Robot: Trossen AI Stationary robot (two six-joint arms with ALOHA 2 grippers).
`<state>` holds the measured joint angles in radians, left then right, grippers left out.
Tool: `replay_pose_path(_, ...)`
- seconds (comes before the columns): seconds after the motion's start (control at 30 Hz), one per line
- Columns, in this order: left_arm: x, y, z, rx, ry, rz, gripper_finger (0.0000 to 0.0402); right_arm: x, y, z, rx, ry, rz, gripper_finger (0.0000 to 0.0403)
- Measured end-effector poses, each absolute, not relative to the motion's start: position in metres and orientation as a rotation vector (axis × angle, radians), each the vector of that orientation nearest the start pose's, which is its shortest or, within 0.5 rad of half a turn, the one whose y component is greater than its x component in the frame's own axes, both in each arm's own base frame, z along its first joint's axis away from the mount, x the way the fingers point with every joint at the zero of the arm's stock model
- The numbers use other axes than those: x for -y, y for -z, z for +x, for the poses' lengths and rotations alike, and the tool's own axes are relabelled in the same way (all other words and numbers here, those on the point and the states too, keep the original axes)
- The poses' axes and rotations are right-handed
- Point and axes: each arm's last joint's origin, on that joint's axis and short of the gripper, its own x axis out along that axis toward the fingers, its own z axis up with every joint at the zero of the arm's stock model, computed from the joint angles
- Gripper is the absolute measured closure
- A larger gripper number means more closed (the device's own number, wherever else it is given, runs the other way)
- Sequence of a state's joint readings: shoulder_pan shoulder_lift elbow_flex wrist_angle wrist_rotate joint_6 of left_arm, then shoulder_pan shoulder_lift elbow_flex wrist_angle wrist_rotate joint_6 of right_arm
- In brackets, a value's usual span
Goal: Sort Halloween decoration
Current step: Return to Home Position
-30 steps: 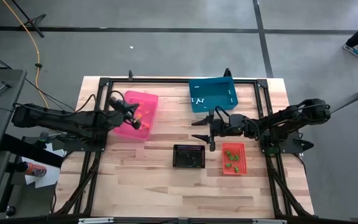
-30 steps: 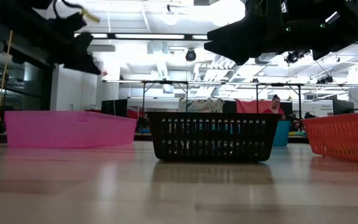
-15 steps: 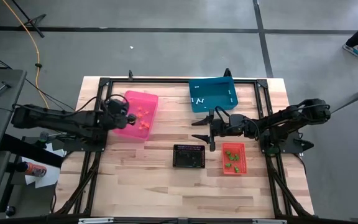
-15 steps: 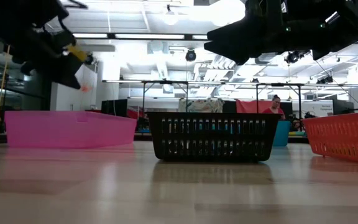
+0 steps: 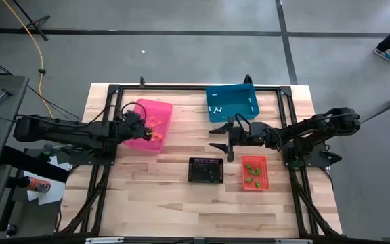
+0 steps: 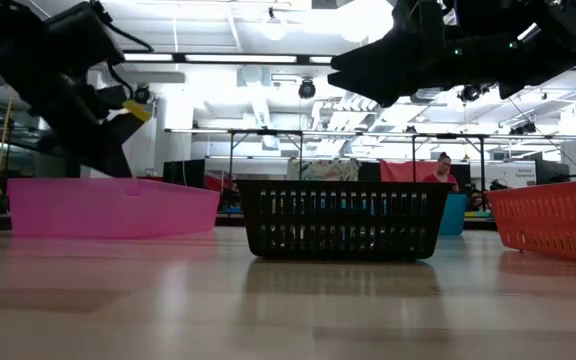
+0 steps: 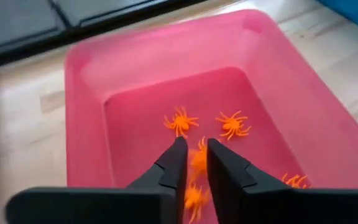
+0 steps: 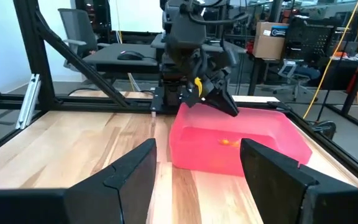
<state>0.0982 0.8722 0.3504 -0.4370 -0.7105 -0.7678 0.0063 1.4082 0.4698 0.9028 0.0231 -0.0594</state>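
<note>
Left gripper (image 7: 191, 146): above the pink bin (image 5: 158, 107), pointing down into it. Fingers (image 7: 171, 163) drawn all but together with only a thin slit between, nothing held. Left arm stretched level from the table's left edge, wrist tipped downward over the bin's left part.

Below the fingertips, orange spiders (image 7: 180, 121) on the pink floor, loosely scattered. One partly hidden behind the fingers, another cut off by the gripper's body in the left wrist view.

Right gripper (image 5: 215, 139): off the table (image 5: 147, 196) near its middle, between the blue bin (image 5: 231, 92) and the black basket (image 5: 205, 169). Fingers (image 8: 129, 168) spread wide, empty. Right arm reaching in from the right side, held roughly level.

White trinkets (image 5: 215, 107) in the blue bin. Green trinkets (image 5: 252, 173) in the red bin (image 5: 244, 185), just right of the basket.

Basket contents too dark to make out from above. In the low view, bin contents all hidden behind the walls, the right gripper cut off at the top.
</note>
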Motion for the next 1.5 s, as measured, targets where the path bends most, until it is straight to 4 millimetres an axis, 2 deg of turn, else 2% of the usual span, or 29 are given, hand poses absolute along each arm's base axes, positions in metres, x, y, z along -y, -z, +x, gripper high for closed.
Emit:
replay_pose_path(0.13, -0.034, -0.174, 0.147, -0.571, -1.016, -0.305, 0.0322, -0.001, -0.199, 0.267, -0.033, 0.018, -0.058, 0.0176)
replay_pose_path(0.23, -0.034, -0.194, 0.156, -0.48, -0.952, -0.292, 0.0301, -0.001, -0.202, 0.267, 0.003, 0.016, -0.06, 0.0176)
replay_pose_path(0.33, -0.03, -0.215, 0.168, -0.365, -0.756, -0.237, 0.029, -0.004, -0.208, 0.267, 0.059, 0.009, -0.059, 0.0176)
replay_pose_path(0.47, -0.013, -0.236, 0.181, -0.167, -0.388, -0.104, 0.0298, -0.008, -0.214, 0.265, 0.095, -0.007, -0.055, 0.0176)
replay_pose_path(0.53, -0.004, -0.237, 0.182, -0.101, -0.26, -0.049, 0.031, -0.01, -0.219, 0.261, 0.096, -0.016, -0.03, 0.0176)
replay_pose_path(0.63, 0.007, -0.232, 0.181, -0.045, -0.175, -0.006, 0.0333, -0.01, -0.234, 0.25, 0.107, -0.021, 0.023, 0.0176)
replay_pose_path(0.83, 0.013, -0.215, 0.172, 0.035, -0.149, 0.044, 0.0391, -0.008, -0.252, 0.224, 0.043, 0.037, 0.044, 0.0176)
replay_pose_path(0.97, 0.012, -0.21, 0.167, 0.097, -0.193, 0.092, 0.0396, -0.009, -0.258, 0.21, 0.014, 0.098, 0.037, 0.0181)
replay_pose_path(1.07, 0.009, -0.209, 0.167, 0.103, -0.201, 0.126, 0.04, -0.011, -0.263, 0.201, 0.005, 0.14, 0.022, 0.0205)
replay_pose_path(1.13, 0.007, -0.209, 0.167, 0.105, -0.195, 0.147, 0.04, -0.011, -0.264, 0.195, -0.007, 0.194, 0.017, 0.0236)
replay_pose_path(1.2, 0.003, -0.209, 0.167, 0.102, -0.176, 0.168, 0.0401, -0.011, -0.263, 0.191, -0.039, 0.251, 0.011, 0.028)
replay_pose_path(1.3, -0.004, -0.207, 0.168, 0.087, -0.151, 0.187, 0.0401, -0.01, -0.259, 0.185, -0.095, 0.308, 0.0, 0.0369)
replay_pose_path(1.33, -0.008, -0.206, 0.168, 0.078, -0.144, 0.191, 0.0401, -0.01, -0.258, 0.184, -0.11, 0.316, 0.0, 0.0385)
replay_pose_path(1.5, -0.024, -0.204, 0.167, 0.049, -0.154, 0.193, 0.0401, -0.01, -0.253, 0.181, -0.165, 0.323, 0.03, 0.0392)
